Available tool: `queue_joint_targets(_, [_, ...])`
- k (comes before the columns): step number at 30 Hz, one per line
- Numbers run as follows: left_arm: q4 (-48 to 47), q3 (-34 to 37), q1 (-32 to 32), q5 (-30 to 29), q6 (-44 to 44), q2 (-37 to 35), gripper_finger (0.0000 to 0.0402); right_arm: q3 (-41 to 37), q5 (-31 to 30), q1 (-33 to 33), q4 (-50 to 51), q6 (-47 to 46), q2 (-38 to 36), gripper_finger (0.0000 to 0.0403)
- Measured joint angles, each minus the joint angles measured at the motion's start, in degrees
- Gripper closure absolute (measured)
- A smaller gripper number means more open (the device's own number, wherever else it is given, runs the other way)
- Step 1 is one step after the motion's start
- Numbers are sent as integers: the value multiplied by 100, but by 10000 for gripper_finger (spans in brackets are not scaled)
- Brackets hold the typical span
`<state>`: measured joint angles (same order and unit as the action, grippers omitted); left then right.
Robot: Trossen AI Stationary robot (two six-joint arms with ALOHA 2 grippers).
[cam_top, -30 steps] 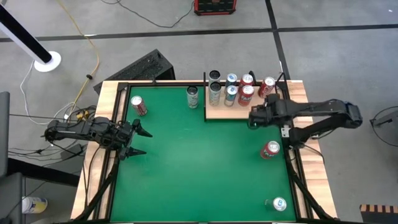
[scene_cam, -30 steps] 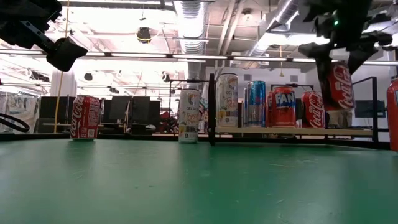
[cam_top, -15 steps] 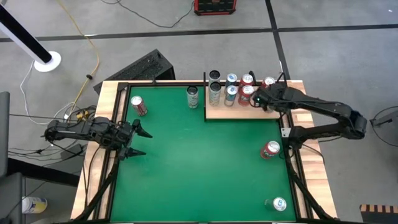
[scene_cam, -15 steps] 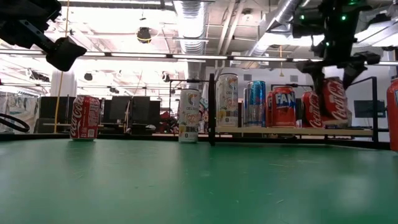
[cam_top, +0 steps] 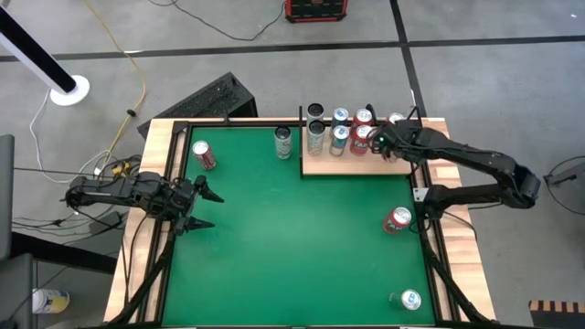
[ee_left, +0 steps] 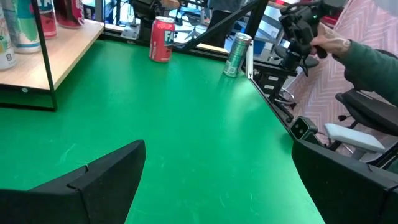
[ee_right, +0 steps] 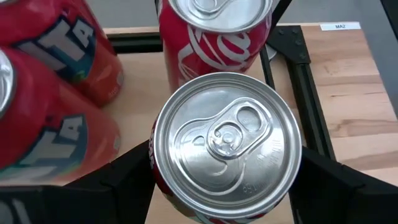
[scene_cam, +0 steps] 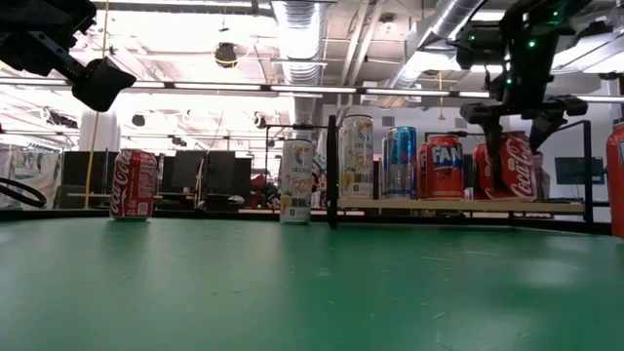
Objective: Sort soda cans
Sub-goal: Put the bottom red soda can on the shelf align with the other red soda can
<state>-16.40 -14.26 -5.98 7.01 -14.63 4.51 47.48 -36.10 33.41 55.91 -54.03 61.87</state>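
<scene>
Right gripper (cam_top: 382,139) is reaching over the wooden tray (cam_top: 324,166) at the desk's (cam_top: 292,238) far edge, with its fingers (ee_right: 121,177) standing wide on either side of a red cola can (ee_right: 225,152). The can is sitting upright, long axis vertical, directly below the wrist and centred between the fingers. In the low view the can (scene_cam: 514,168) is appearing to rest on the tray, at the right end of the row. Whether the fingers are pressing on the can or are already clear of it, I cannot tell; judgement: this is the placing step, and the next move is turning on a straight lift upward, since another cola can (ee_right: 214,31) and two orange cans (ee_right: 59,106) are crowding close beside it. The tray is also holding silver and teal cans (cam_top: 316,133) toward its left end. Off the tray, a pale can (cam_top: 282,142) is standing just left of it, a red can (cam_top: 203,155) further left, a red can (cam_top: 397,220) well in front of the tray's right end, and a teal can (cam_top: 409,300) nearer the front edge still. Left gripper (cam_top: 203,207) is waiting wide open and empty, far left of the tray. Judgement: the right arm is nearer the two front cans.
</scene>
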Motion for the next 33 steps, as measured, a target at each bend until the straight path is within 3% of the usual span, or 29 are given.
queue_joint_targets(31, [-2,0,-2,-11,0,0,11,15,-26,535,-781,742,396,78])
queue_joint_targets(33, [-2,0,-2,-11,0,0,11,13,-15,535,-772,759,398,59])
